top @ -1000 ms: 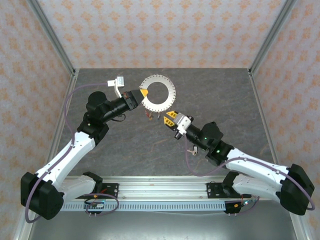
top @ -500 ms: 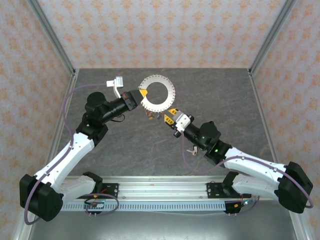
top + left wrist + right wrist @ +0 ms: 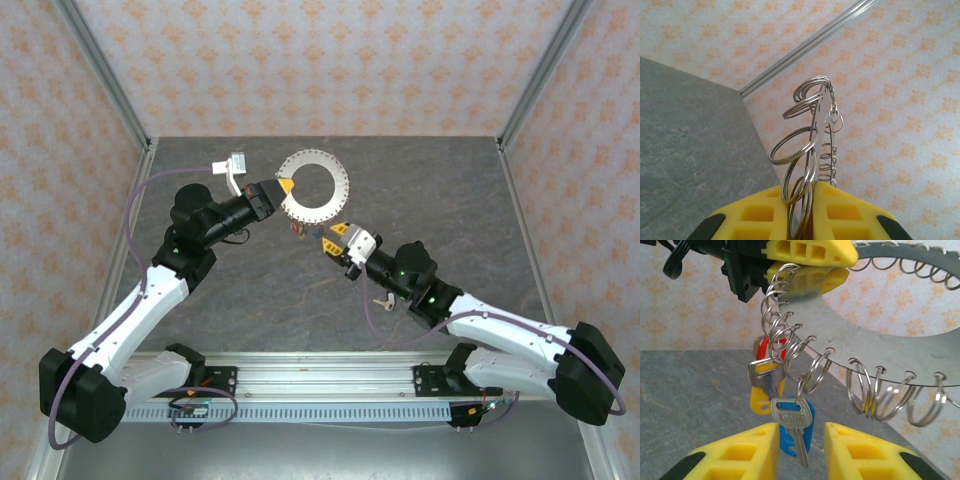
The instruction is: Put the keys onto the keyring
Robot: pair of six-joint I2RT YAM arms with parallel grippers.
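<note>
Two arms reach toward the middle of the grey table (image 3: 250, 290), and the keyring (image 3: 338, 195) hangs in the air between them, clear of the table top. From the overhead camera the left gripper (image 3: 283, 187) is clamped on the ring's left rim, its yellow fingers pinching the flat metal. The left wrist camera looks along the ring edge-on: the left gripper (image 3: 810, 192) is closed on the thin plate of the keyring (image 3: 818, 107), and small wire loops (image 3: 792, 145) stand out from the rim against the patterned wall (image 3: 900, 100). In the right wrist camera the same grasp shows from the other side, with the left gripper (image 3: 810, 262) at the top of the picture biting the keyring (image 3: 875, 345), whose rim carries a row of wire loops (image 3: 875, 390) threaded through holes. Several keys (image 3: 300, 230) dangle from the loops below that grasp, at the ring's lower left edge. A red key (image 3: 760, 346) hangs highest, a yellow key (image 3: 759, 402) shows below it behind a silver blade, and a blue key (image 3: 801, 419) hangs lowest on its own loop, blade pointing down. The right gripper (image 3: 800, 440) sits right under this cluster with its jaws apart and holding nothing; the blue key hangs down into the gap between the yellow fingers (image 3: 740, 452). Whether either finger touches the key is not clear. From overhead the right gripper (image 3: 335, 238) lies just beside the ring's lower edge.
</note>
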